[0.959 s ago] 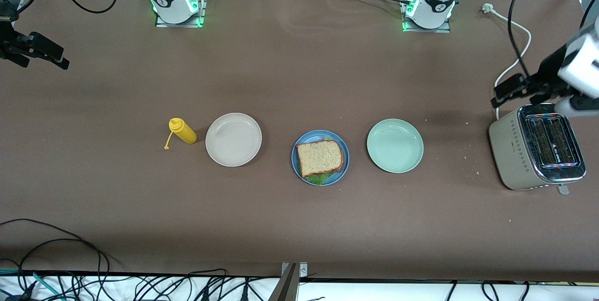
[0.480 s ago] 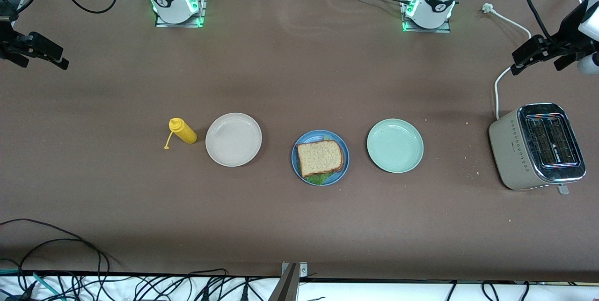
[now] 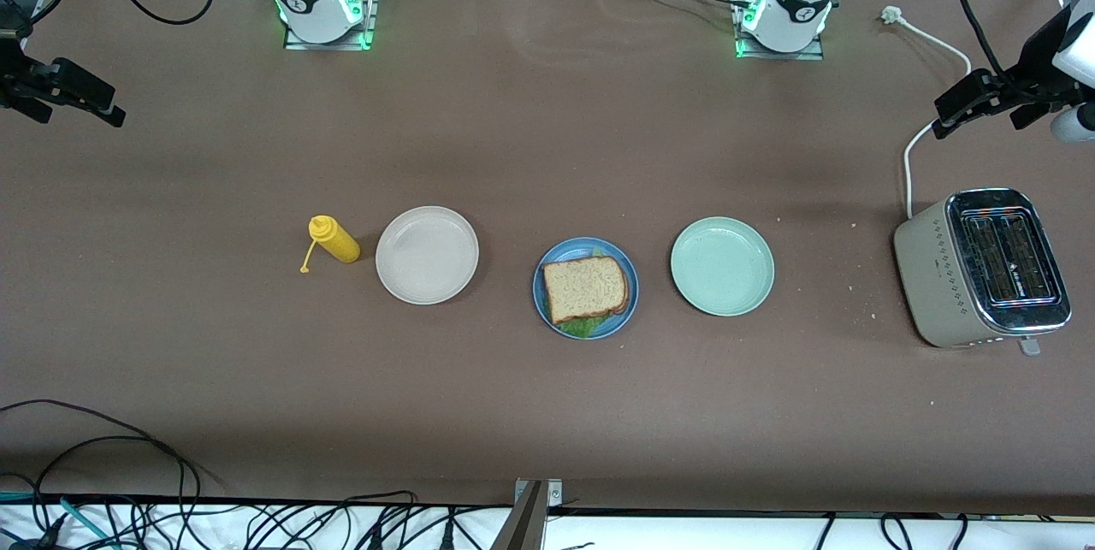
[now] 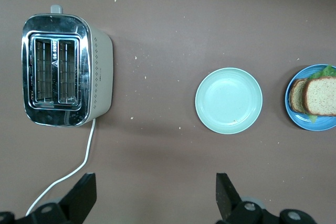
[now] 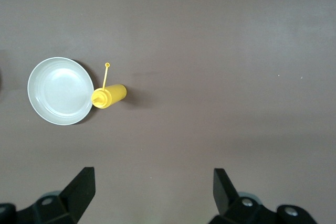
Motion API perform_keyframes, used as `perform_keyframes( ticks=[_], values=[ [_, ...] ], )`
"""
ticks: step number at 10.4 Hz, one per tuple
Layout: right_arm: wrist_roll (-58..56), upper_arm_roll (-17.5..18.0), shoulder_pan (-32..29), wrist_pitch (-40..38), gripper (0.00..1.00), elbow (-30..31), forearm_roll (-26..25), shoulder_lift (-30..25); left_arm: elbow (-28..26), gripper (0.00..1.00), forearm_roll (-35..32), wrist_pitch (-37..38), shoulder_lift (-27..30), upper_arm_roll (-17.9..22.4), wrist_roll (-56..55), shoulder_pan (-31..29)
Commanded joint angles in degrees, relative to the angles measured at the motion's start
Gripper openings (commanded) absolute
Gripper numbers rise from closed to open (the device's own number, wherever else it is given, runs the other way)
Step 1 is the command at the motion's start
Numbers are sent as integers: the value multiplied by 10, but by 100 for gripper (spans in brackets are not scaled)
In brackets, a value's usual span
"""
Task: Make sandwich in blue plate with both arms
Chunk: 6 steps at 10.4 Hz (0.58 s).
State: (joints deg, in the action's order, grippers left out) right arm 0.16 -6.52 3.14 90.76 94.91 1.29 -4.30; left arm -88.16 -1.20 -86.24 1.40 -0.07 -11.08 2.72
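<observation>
Front view: sandwich [image 3: 587,288] resting on blue plate [image 3: 547,304]; left gripper [image 3: 967,102], right gripper [image 3: 81,97] hanging high, well apart from blue plate, fingers spread, holding nothing.

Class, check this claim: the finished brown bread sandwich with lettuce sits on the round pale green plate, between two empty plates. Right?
Wrong plate. The front view shows the brown bread sandwich on the round blue plate; the pale green plate beside it is empty.
</observation>
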Motion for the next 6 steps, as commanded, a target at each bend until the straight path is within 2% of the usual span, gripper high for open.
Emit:
perform_keyframes(
  ticks=[1,6],
  values=[
    [4,-2,1,-14,100,-22,-4,3,18,100,-16,5,-11,-4,-7,0],
    [7,-2,-2,-12,100,-32,-4,6,18,100,-15,5,-12,-2,-7,-3]
  ],
)
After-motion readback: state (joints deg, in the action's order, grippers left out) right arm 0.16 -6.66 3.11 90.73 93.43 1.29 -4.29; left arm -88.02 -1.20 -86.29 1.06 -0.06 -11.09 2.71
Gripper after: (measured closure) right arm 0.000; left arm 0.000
